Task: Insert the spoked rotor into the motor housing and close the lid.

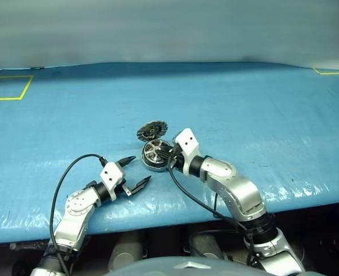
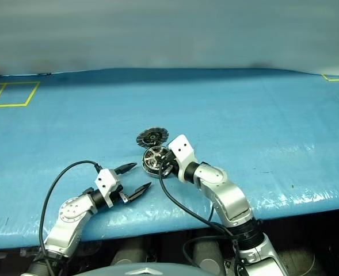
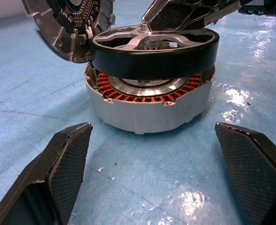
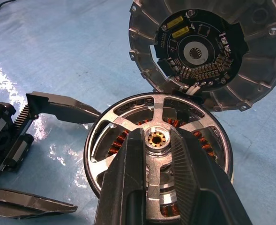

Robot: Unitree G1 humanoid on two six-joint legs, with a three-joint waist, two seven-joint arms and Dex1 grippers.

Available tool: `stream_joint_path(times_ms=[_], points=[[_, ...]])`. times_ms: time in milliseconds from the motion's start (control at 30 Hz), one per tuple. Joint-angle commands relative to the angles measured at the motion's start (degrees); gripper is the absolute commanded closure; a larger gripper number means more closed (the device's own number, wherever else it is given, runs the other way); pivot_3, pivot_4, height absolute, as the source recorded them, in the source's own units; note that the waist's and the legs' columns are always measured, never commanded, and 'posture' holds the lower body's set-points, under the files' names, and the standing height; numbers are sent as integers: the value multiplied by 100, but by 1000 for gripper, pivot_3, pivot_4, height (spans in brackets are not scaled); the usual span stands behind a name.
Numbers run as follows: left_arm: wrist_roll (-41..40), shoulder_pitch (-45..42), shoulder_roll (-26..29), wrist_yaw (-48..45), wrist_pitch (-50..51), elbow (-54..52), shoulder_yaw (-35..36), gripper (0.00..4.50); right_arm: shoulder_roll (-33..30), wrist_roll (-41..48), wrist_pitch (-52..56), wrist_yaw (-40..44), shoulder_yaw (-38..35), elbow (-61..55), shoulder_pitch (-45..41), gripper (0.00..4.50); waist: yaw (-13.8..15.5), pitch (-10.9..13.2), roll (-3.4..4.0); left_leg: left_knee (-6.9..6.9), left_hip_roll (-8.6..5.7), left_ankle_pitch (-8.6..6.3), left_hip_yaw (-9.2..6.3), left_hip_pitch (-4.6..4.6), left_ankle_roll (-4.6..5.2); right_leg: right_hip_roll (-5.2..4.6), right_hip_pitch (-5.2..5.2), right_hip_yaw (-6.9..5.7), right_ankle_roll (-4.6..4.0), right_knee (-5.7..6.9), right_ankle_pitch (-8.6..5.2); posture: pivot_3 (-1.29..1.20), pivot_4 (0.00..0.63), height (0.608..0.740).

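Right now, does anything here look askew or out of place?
Yes. The spoked rotor, held by the right hand, sits above the motor housing, not seated: the coppery windings show beneath it. The lid stands open.

No readable text, label, brand or number anywhere; print on lid [image 4: 208, 51] circuit board too small to read.

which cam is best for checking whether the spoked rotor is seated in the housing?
Left wrist view: side-on, the spoked rotor sits tilted above the motor housing, its windings exposed. Right wrist view shows its spokes from above, pinched by the right gripper. Head views show it small.
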Motion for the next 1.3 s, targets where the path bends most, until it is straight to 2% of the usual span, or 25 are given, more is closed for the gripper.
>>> stream_joint_path(times_ms=[33,233,300,400,933,1167,1300], points=[[-16,5,10,39,-99,-154,94,0,40,-31,-193,60,3,-41,-118,4067,2,0,0,0,0,0,0,0,0,0,0,0,0,0,0,0,150,740],[-13,7,13,52,-103,-163,90,0,76,-84,-243,20,-5,117,-131,4067,1,0,0,0,0,0,0,0,0,0,0,0,-1,0,1,0,150,740],[-14,5,14,54,-101,-167,89,0,95,-139,-249,-55,-29,151,-143,3293,0,0,0,0,0,0,0,0,0,0,0,0,-1,0,0,0,150,740],[-19,2,17,55,-94,-171,87,0,96,-151,-298,-12,-46,56,-128,2410,2,0,0,0,0,0,0,0,0,0,0,0,0,0,0,0,150,740],[-17,-16,24,79,-97,-152,95,0,76,-111,-214,15,-101,-164,-49,2410,0,0,0,0,0,0,0,0,0,0,0,0,-1,0,0,0,150,740],[45,-60,9,143,-161,-87,98,0,243,-316,-442,54,198,421,-103,4490,-2,0,0,0,0,0,1,1,0,0,1,0,-1,0,0,0,150,740],[53,-15,32,156,-168,-118,125,0,324,-382,-508,86,243,641,-139,4490,-2,0,0,0,0,1,1,1,-1,1,1,0,-1,1,1,0,150,740]])
